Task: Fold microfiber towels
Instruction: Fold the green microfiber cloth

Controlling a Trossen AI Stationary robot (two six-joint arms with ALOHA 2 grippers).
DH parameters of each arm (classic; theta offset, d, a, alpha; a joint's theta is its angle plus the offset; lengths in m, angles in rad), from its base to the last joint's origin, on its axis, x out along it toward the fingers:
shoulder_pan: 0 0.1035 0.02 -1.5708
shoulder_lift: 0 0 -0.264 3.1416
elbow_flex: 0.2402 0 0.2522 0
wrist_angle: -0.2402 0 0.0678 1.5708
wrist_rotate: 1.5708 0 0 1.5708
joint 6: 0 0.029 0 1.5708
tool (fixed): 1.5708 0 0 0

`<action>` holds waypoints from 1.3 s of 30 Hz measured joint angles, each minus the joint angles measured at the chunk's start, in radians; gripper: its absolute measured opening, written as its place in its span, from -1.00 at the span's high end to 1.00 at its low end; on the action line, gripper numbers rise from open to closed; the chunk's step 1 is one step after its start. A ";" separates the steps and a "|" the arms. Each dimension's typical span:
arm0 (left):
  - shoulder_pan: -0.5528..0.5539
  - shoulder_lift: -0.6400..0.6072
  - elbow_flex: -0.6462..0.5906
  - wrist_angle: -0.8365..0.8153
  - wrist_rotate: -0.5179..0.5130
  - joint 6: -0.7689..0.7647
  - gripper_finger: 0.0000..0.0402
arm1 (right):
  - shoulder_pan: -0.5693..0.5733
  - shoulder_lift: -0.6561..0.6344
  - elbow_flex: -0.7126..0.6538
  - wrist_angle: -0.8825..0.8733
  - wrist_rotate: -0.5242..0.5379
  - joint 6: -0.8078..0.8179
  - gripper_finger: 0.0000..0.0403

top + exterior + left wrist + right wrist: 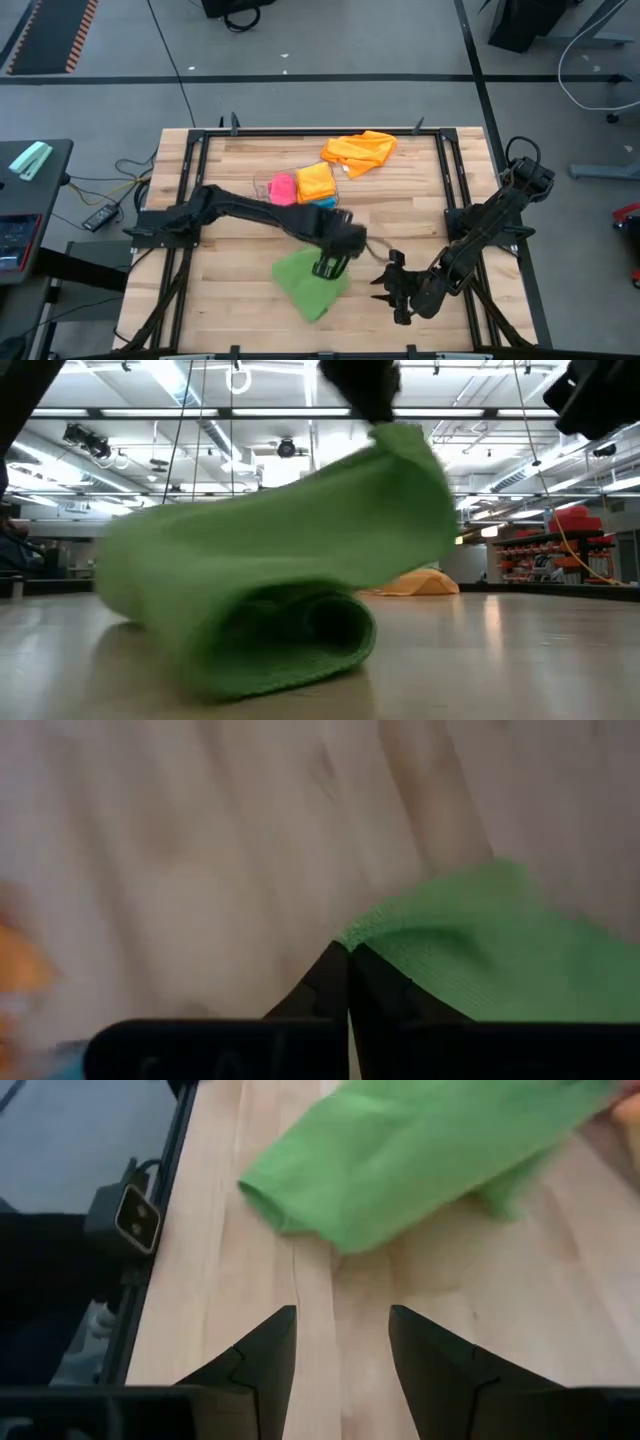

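Green microfiber towel point(312, 283) corner clamped in closed left pincer point(327, 268), raised for folding over; right pincer point(393, 287) apart, waiting beside.

A green microfiber towel point(308, 282) is seen folded over on itself near the front of the wooden table point(420, 210), one corner lifted and pinched above the rest, its rolled fold lying on the wood. Behind it, toward the table's middle, folded pink point(284, 188), orange point(316, 182) and blue point(326, 203) towels are grouped together. A crumpled orange towel point(360, 151) lies at the table's far edge.
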 joint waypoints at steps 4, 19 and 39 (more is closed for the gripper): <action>0.034 -0.009 0.189 0.000 -0.011 0.000 0.96 | 0.001 0.000 0.000 -0.061 -0.053 0.061 0.16; 0.085 -0.138 0.213 0.096 -0.002 -0.047 0.97 | 0.002 -0.022 -0.005 -0.263 0.189 0.137 0.14; 0.312 -0.153 0.214 0.811 -0.204 0.442 0.96 | -0.029 -0.505 -0.004 -0.666 0.417 0.156 0.13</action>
